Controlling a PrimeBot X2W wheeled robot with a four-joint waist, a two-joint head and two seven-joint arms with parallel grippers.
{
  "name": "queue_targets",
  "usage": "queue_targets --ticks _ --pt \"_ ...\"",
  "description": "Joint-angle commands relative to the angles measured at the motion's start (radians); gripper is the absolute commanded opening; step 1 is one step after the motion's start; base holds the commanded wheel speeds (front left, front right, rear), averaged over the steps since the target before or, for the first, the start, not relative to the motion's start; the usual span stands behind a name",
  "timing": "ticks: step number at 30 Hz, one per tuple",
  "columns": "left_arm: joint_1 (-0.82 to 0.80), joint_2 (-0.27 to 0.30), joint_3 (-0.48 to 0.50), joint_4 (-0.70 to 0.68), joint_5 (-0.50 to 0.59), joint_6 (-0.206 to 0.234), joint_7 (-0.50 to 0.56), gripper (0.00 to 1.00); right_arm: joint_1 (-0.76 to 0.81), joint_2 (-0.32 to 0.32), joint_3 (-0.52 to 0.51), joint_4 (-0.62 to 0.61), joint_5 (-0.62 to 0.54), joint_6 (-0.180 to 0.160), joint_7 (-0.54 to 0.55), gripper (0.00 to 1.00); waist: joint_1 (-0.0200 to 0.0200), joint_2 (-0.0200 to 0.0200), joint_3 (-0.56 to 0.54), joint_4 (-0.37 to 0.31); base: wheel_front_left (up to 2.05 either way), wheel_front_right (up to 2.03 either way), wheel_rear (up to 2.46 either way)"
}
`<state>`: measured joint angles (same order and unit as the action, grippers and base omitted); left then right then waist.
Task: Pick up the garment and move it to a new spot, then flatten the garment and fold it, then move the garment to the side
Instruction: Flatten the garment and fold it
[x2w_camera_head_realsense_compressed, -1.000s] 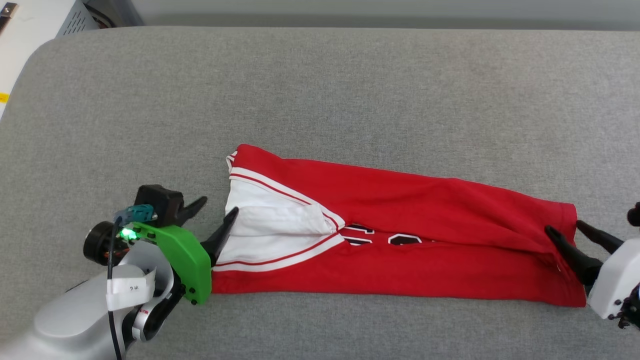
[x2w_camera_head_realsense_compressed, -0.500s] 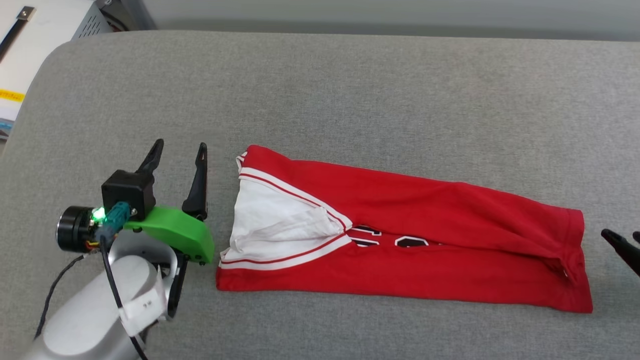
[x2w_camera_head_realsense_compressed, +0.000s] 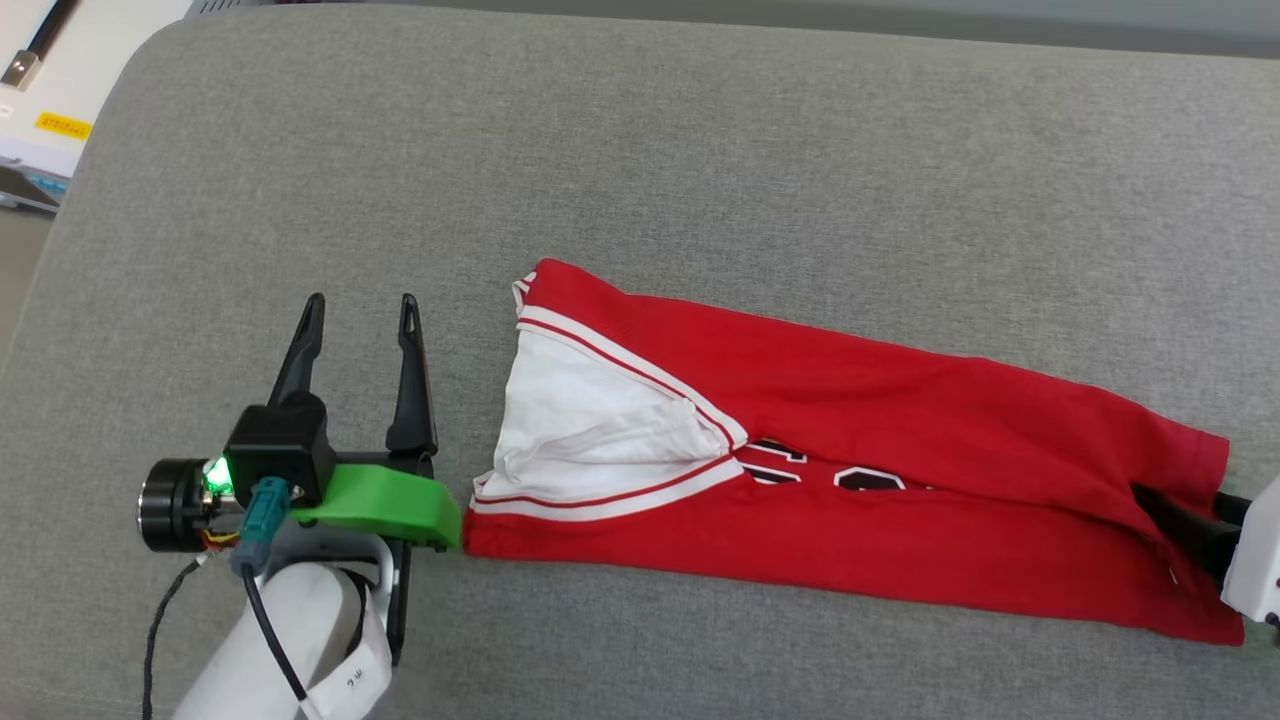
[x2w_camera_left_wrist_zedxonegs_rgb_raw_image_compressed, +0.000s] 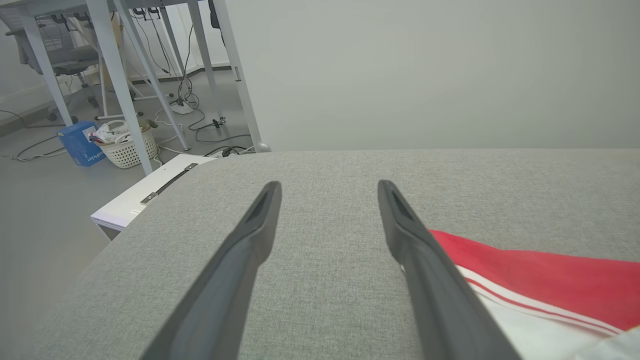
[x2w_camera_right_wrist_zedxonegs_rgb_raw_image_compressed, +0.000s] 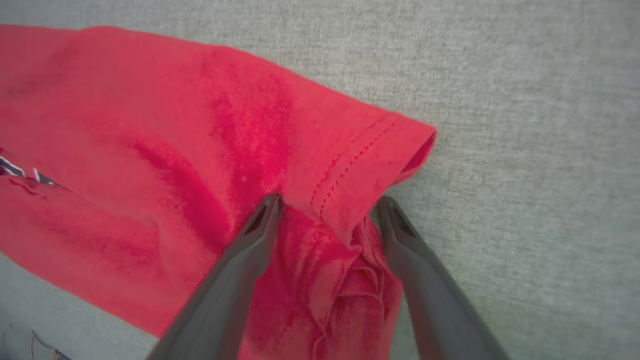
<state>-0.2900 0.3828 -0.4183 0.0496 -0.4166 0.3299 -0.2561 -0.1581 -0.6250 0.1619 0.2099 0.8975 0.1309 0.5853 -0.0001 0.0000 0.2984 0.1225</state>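
Garment (x2w_camera_head_realsense_compressed: 950, 420) at centre to lower right of the head frame, flat on the grey tabletop (x2w_camera_head_realsense_compressed: 700, 150), slanting down toward the right edge. Folded lengthwise into one long red band: white sleeve (x2w_camera_head_realsense_compressed: 590, 420) with striped trim on top at the left end, scraps of black lettering (x2w_camera_head_realsense_compressed: 870, 480) peeking out mid-band along the fold line, hem (x2w_camera_right_wrist_zedxonegs_rgb_raw_image_compressed: 360, 150) at the right end. Judging from that: pick-up, relocation, flattening and first fold done; probably left to do, a crosswise fold or two to shorten the band, then the shift to the side. Some ridging near the hem, so maybe a smoothing pass too. Left pincer (x2w_camera_head_realsense_compressed: 362, 300) at lower left of the head frame, just beside the sleeve end but apart from the cloth, fingers (x2w_camera_head_realsense_compressed: 412, 380) pointing up the frame and spread wide, nothing between but bare tabletop. Same left pincer (x2w_camera_left_wrist_zedxonegs_rgb_raw_image_compressed: 328, 185) in the left wrist frame, red-and-white edge of the garment at lower right, just past the right-hand finger. Pale forearm (x2w_camera_head_realsense_compressed: 290, 640) rising from the bottom edge, green bracket (x2w_camera_head_realsense_compressed: 385, 500) at the wrist close to the band's lower left corner. Right pincer (x2w_camera_head_realsense_compressed: 1185, 500) at the right edge of the head frame, reaching in over the hem end, mostly cropped. Right pincer (x2w_camera_right_wrist_zedxonegs_rgb_raw_image_compressed: 328, 201) in the right wrist frame spread wide, straddling a bunched fold of hem, not clamped, nothing lifted. Cannot tell whether the tips press the cloth or only touch it.
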Motion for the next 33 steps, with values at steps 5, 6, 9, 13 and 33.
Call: queue_targets --ticks 5,6,9,13,33 --pt "0.061 -0.081 0.079 0.001 0.098 -0.069 -0.006 1.0 -0.01 0.041 0.084 0.06 0.018 0.0 0.019 0.41 0.0001 0.0 0.003 0.008 0.0 0.0 0.0" --pt "0.067 -0.09 0.091 0.001 0.113 -0.079 -0.006 1.0 -0.014 0.039 0.086 0.063 0.022 0.0 0.015 0.02 0.0001 0.0 0.001 0.006 0.0 0.0 0.0" --pt "0.084 -0.12 0.127 0.007 0.161 -0.11 -0.006 1.0 -0.021 0.022 0.082 0.073 0.039 0.0 -0.004 0.0 0.0001 0.0 -0.012 -0.003 0.0 0.0 0.0" --pt "0.111 -0.149 0.167 0.015 0.205 -0.142 -0.006 1.0 -0.024 -0.013 0.055 0.084 0.064 0.0 -0.029 0.0 0.0001 0.0 -0.033 -0.018 0.0 0.0 0.0" --pt "0.195 -0.223 0.259 0.046 0.313 -0.253 -0.006 1.0 0.044 -0.128 -0.037 -0.117 0.145 0.0 0.099 0.0 0.0001 0.0 -0.115 -0.038 0.0 0.0 0.0"
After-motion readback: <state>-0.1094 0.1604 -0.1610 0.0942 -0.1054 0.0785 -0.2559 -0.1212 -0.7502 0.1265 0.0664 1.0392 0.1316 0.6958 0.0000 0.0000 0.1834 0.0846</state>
